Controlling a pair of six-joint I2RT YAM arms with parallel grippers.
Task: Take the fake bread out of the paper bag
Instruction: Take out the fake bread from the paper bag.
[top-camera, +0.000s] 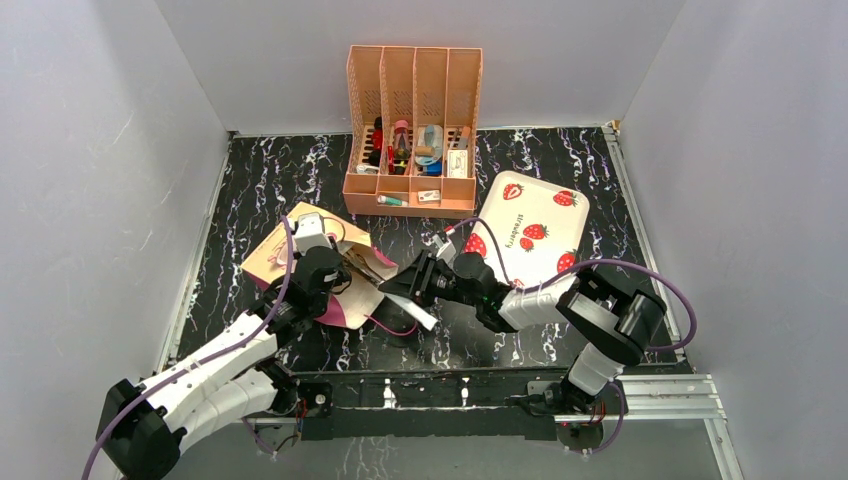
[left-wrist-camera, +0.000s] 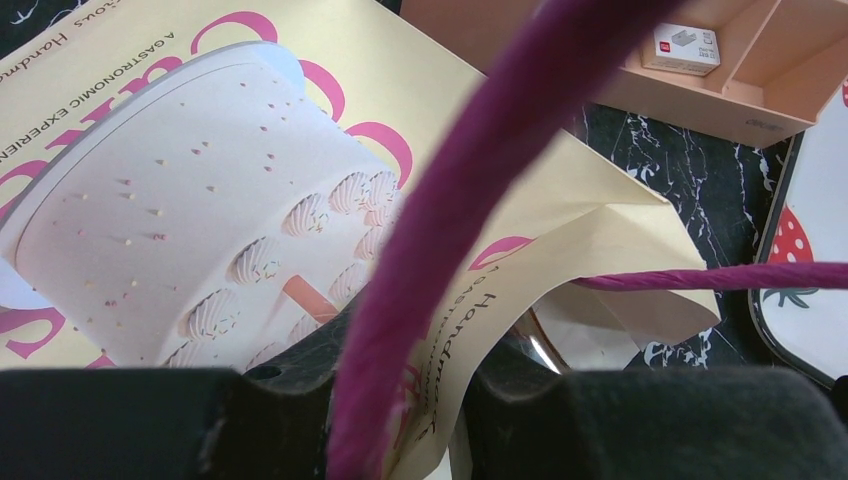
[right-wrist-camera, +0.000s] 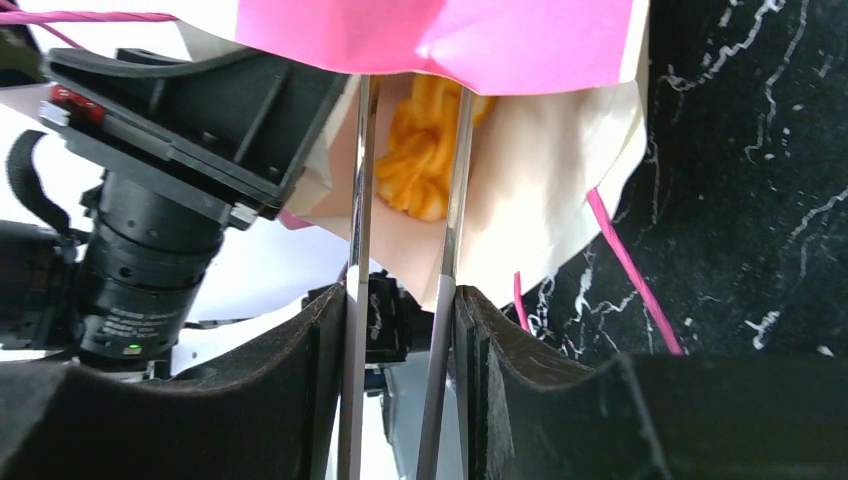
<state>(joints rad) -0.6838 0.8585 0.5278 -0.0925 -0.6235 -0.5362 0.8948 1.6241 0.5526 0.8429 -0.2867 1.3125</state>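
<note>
The paper bag (left-wrist-camera: 200, 210) lies on its side on the worktop (top-camera: 260, 180), its printed face up under the left fingers (left-wrist-camera: 510, 400). These look closed on a fold of the bag's rim: a strip of the lettered paper runs down between them, with the pink cord handle (left-wrist-camera: 470, 180) crossing just in front. The right fingers (right-wrist-camera: 325, 330) press from both sides on a pair of thin metal tongs (right-wrist-camera: 357, 200), whose two blades run on past their tips into the bag's open mouth. One piece of the fake bread (right-wrist-camera: 420, 150) sits there, well beyond the fingertips and just under the bag's magenta side panel. It is a knobbly orange lump lying between the blades, with the farther blade across its edge. Whether the blades already pinch it I cannot tell. The bread looks glossy and hard, probably light and hollow, so it should lift easily but may slip or squirt out of smooth metal. The best hold is likely across its narrow waist, with the blades seated in a groove between two knobs rather than on a rounded crown. The bag is thin, soft paper that creases and slides, so the rim pinch beside the left fingers matters during the pull. The strawberry tray (top-camera: 530, 215), behind the right fingers, is a likely place to set the bread down.
</note>
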